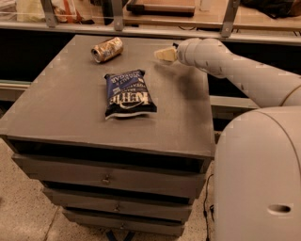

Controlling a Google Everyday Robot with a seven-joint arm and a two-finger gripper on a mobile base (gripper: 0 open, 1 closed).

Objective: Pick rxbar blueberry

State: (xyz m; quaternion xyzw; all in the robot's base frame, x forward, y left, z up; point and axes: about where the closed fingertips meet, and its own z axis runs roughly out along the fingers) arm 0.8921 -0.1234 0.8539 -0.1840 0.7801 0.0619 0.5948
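I see no small navy-blue rxbar blueberry on the cabinet top; it is hidden or out of view. My gripper [163, 54] shows as a cream-coloured tip at the end of the white arm [225, 66]. It hovers over the far right part of the grey cabinet top [70, 108]. It is right of the crushed can and beyond the chip bag, touching neither. The arm reaches in from the right and covers the top's far right corner.
A large dark-blue chip bag [128, 93] with white lettering lies in the middle of the top. A crushed gold-tan can [106, 49] lies at the far edge. A railing and shelf [141, 14] run behind. The robot's white body [258, 179] fills the lower right.
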